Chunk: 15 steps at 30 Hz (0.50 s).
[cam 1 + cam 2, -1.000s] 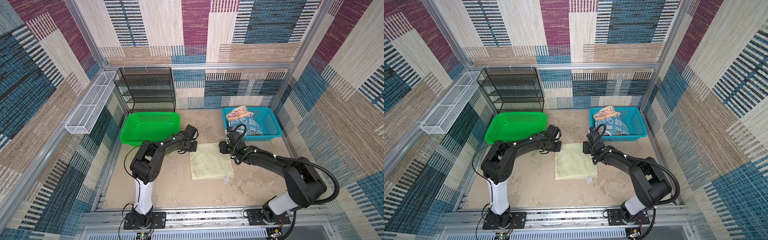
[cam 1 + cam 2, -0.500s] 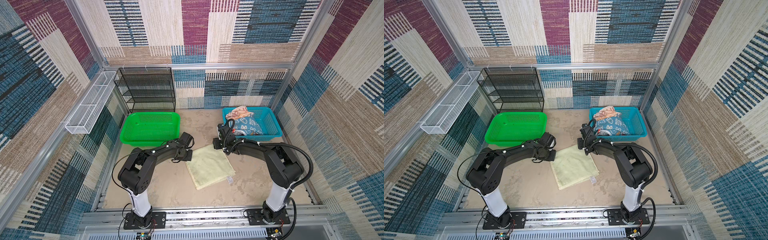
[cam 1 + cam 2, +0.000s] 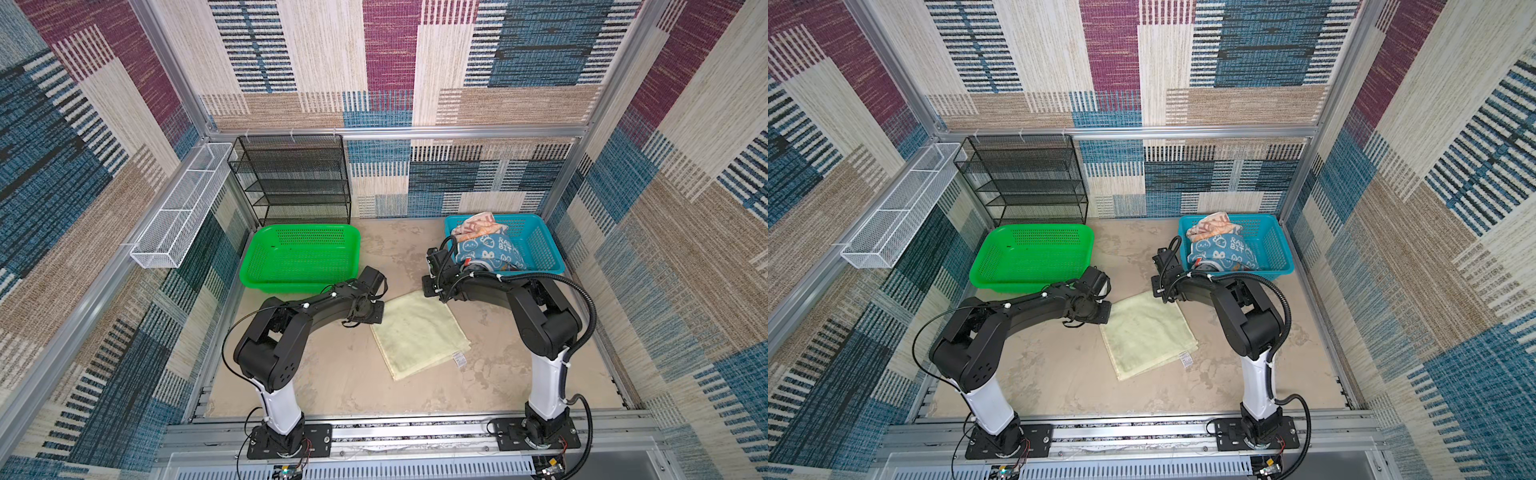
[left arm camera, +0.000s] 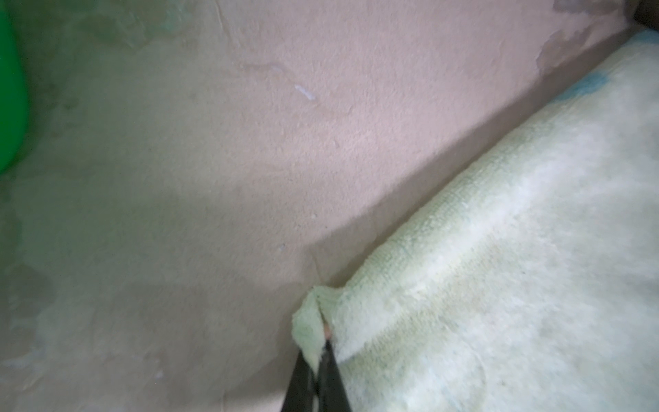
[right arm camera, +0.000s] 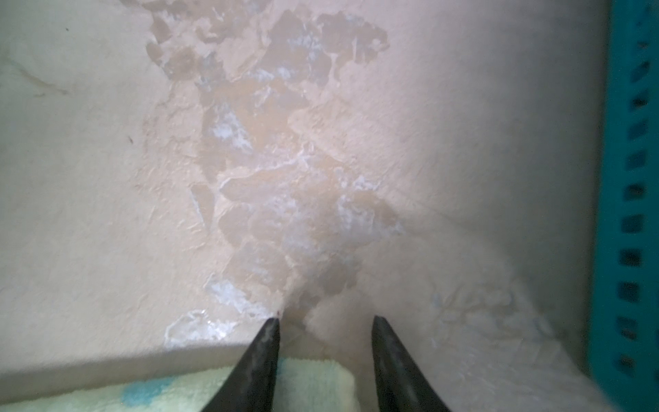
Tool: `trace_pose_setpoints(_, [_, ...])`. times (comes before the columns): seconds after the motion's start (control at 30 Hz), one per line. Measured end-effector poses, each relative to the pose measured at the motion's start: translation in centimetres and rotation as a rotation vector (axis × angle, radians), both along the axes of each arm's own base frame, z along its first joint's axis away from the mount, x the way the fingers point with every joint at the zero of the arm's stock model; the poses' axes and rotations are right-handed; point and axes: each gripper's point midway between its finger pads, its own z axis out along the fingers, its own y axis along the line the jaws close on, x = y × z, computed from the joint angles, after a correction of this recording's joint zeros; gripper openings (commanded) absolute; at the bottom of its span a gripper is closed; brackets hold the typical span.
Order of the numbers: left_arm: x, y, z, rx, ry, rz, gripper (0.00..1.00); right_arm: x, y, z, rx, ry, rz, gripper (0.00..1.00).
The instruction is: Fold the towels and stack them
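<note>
The pale towel (image 3: pixel 419 332) lay folded and askew on the surface (image 3: pixel 332 382) between the two arms, well clear of the green basket (image 3: pixel 303 227). The other towels sat heaped in the blue basket (image 3: pixel 544 249), the rabbit-print towel (image 3: pixel 486 249) under a coral one (image 3: pixel 478 224).

In the left wrist view the left jaws were pinched shut on one bunched corner of the pale towel (image 4: pixel 499 267). In the right wrist view the right jaws stood parted over its far corner (image 5: pixel 313 378), with the cloth still loose between them.

It looked like light, limp terry: soft enough to sag and drape once lifted, with enough nap that a pinch should not slip. The likely trouble was the stacked layers, which could peel apart. Corners and hemmed edges seemed the best places to hold, with every layer caught and both corners of one edge lifted together.
</note>
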Motion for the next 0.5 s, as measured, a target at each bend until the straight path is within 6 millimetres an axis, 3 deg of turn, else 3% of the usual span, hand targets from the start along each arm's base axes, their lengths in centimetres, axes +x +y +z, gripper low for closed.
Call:
trace_pose_setpoints(0.13, [0.0, 0.0, 0.0, 0.001, -0.001, 0.0, 0.0, 0.2, 0.0, -0.1, 0.001, -0.004, 0.0, 0.0])
trace_pose_setpoints(0.4, [0.3, 0.4, 0.2, 0.019, -0.011, 0.006, 0.0, 0.3, 0.5, 0.3, 0.019, 0.001, 0.023, 0.0])
trace_pose_setpoints(0.5, [0.6, 0.3, 0.7, 0.021, -0.022, 0.006, 0.0, 0.4, 0.6, 1.5, 0.038, -0.014, 0.032, 0.0])
